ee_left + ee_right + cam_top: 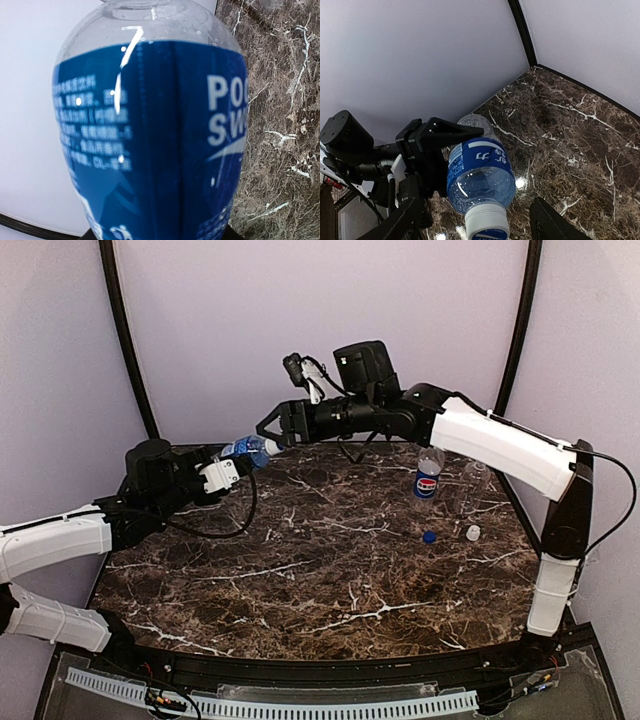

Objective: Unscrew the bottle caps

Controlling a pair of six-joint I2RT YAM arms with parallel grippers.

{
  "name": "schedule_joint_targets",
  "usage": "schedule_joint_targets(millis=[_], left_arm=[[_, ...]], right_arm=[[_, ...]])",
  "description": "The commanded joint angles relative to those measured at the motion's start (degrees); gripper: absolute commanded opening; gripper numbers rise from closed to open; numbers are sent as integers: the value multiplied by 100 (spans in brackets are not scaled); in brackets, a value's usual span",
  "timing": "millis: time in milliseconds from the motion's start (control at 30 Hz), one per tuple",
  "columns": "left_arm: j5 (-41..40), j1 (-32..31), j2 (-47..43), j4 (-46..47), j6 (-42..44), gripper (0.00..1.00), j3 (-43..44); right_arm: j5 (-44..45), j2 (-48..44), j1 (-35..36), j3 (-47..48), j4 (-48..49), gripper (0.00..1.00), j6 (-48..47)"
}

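Both arms meet at upper-middle of the frame: left claw (232, 462) clamped on the water bottle (247, 448), right claw (266, 432) spread wide.

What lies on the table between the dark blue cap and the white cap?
Nothing. The top view shows only bare marble of the table between the dark blue cap and the white cap, which lie apart.
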Motion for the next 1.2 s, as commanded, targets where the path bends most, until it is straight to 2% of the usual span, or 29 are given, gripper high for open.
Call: schedule_joint_targets(millis=[0, 100, 333, 533, 600, 700, 867, 967, 1033, 1067, 1133, 1167], left_arm=[[-121, -29, -22, 203, 226, 48, 120], [-93, -35, -42, 196, 168, 48, 124], [-29, -38, -59, 197, 101, 48, 92], [-38, -39, -58, 220, 84, 48, 83], [-25, -39, -66, 230, 73, 48, 74], [14, -37, -68, 235, 63, 48, 56], [38, -34, -73, 242, 28, 48, 61], [47, -35, -76, 233, 8, 48, 71], [88, -35, -95, 216, -75, 48, 84], [186, -38, -112, 122, -207, 47, 100], [558, -33, -163, -299, -548, 47, 265], [1029, -35, -204, -829, -696, 47, 331]], right_arm=[[-147, 142, -1, 247, -360, 71, 124], [-48, 137, -24, 187, -362, 68, 113], [-159, 102, -52, 74, -279, 46, 136], [-334, 125, -114, -19, -261, 46, 218], [-341, 111, -122, -54, -255, 43, 227], [-345, 75, -133, -101, -193, 30, 211], [-475, 106, -159, -61, -233, 30, 198], [-565, 139, -164, -42, -242, 21, 139], [-824, 151, -168, -31, -229, 11, -112], [-1014, 136, -162, -47, -194, 1, -329], [-1467, 18, -100, -262, -48, 0, -1107], [-1574, -88, -27, -423, 6, 0, -1595]])
